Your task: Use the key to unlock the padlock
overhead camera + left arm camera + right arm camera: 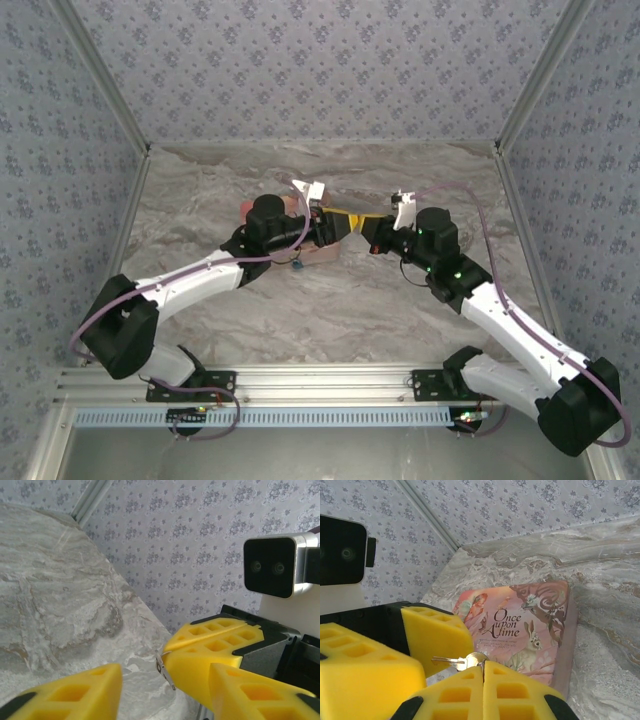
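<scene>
Padlock [298,265]: top view, tiny blue speck just beside the pink tin [322,254], near the left gripper [343,224]; we judge it light, hard, slippery, best pinched by its body; shackle too small to tell. Left wrist: left jaws wide, key [165,673] edge-on between. Right wrist: right gripper [482,668] clamps the key's head.
</scene>
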Robot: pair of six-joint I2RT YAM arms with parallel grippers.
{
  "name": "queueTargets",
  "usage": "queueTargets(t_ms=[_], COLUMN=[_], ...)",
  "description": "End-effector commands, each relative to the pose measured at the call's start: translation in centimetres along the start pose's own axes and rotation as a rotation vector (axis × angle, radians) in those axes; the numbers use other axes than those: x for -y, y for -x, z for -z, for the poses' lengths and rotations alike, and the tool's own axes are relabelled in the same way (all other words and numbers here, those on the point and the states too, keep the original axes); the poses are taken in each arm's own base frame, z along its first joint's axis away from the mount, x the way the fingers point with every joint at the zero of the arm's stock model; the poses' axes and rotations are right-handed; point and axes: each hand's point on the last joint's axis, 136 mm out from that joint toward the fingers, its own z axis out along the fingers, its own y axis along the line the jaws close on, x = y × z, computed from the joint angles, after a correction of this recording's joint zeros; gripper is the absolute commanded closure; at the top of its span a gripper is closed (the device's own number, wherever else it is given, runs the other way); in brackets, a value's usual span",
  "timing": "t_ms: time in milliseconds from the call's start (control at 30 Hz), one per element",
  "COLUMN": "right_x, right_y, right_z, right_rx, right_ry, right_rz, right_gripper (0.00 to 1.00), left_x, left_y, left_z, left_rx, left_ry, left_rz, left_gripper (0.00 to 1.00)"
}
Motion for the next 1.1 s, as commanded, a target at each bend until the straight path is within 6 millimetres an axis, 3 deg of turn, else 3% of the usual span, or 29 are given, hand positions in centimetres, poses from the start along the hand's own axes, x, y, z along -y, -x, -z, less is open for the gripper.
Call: queueTargets(t_ms=[0,333,367,500,567,733,900,1067], right_x=[-0.4,-1.0,-0.9,-1.0,-0.9,-2.1,-4.9,-7.1], right_y=[0.7,-0.1,-0.2,-0.1,0.3,1.9,1.4,0.6], right_z=[-0.1,0.2,0.3,1.5,2.4,4.4,5.3,4.6], right_rx=[0.024,-0.016,-0.023,-0.062,-0.067,-0.052,-0.097,-0.171], right_ry=[0.004,0.057,0.070,0.164,0.225,0.400,0.550,0.636], right_rz=[-0.012,-0.024,-0.032,-0.076,-0.095,-0.064,0.071,0.140], right_gripper=[1.00,1.00,1.00,0.60,0.46,0.27,0.23,0.29], left_x=[1.5,1.1,1.1,1.7,1.9,2.9,4.3,5.9], left_y=[1.7,1.8,1.9,1.9,1.8,1.3,1.4,0.6], left_z=[-0.2,0.7,1.0,2.2,2.8,5.1,7.1,8.0], left_rx=[0.044,0.049,0.047,0.022,-0.016,-0.154,-0.273,-0.366], left_ry=[-0.033,0.021,0.026,0.018,0.022,0.024,-0.013,-0.082], left_rz=[-0.036,-0.080,-0.091,-0.154,-0.192,-0.293,-0.331,-0.376], left_gripper=[0.62,0.99,1.00,1.00,1.00,1.00,1.00,1.00])
